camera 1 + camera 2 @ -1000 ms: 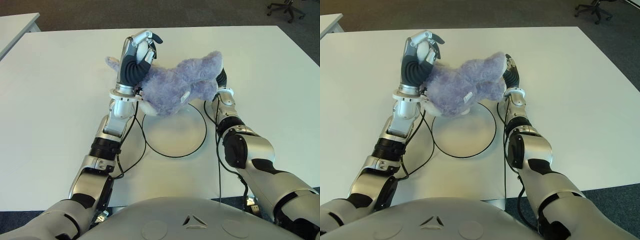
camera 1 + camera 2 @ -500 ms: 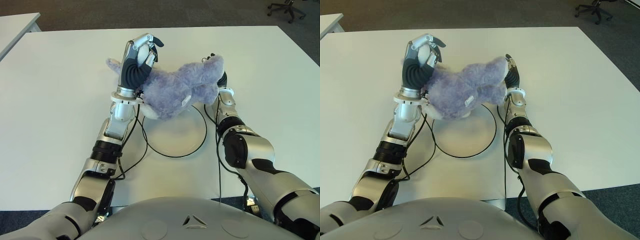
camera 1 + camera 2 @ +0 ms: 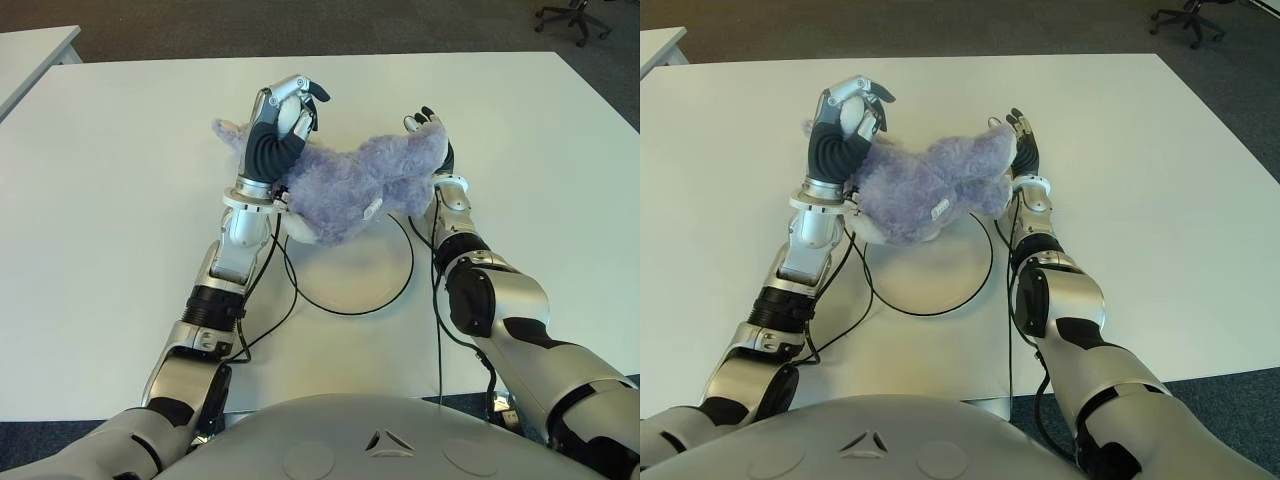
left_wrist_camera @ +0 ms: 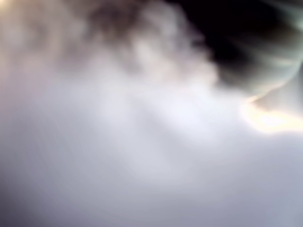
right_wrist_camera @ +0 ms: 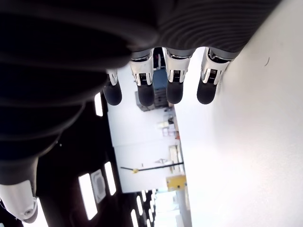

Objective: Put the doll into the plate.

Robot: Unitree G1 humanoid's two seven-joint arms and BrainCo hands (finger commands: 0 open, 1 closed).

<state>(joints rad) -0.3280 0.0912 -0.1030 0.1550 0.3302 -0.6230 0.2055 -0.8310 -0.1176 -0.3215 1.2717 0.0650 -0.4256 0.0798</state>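
Observation:
The doll (image 3: 350, 185), a fluffy purple plush, hangs over the far rim of the plate (image 3: 345, 312), a white disc with a black edge. My left hand (image 3: 285, 112) is at the doll's left end with its fingers curled over the plush; one ear sticks out beyond it. The left wrist view shows only the doll's fur (image 4: 142, 142) pressed up close. At the doll's right end my right hand (image 3: 430, 128) stands upright against the plush. In the right wrist view its fingers (image 5: 174, 90) are stretched straight and hold nothing.
The plate lies on a broad white table (image 3: 120, 200). Black cables (image 3: 280, 300) loop beside both forearms near the plate. A second table's corner (image 3: 35, 50) shows at far left, and an office chair (image 3: 575, 18) at far right.
My right hand's fingers have stayed straight and show more above the doll. The doll's right end has sunk lower and lies flatter over the plate. My left hand has barely moved.

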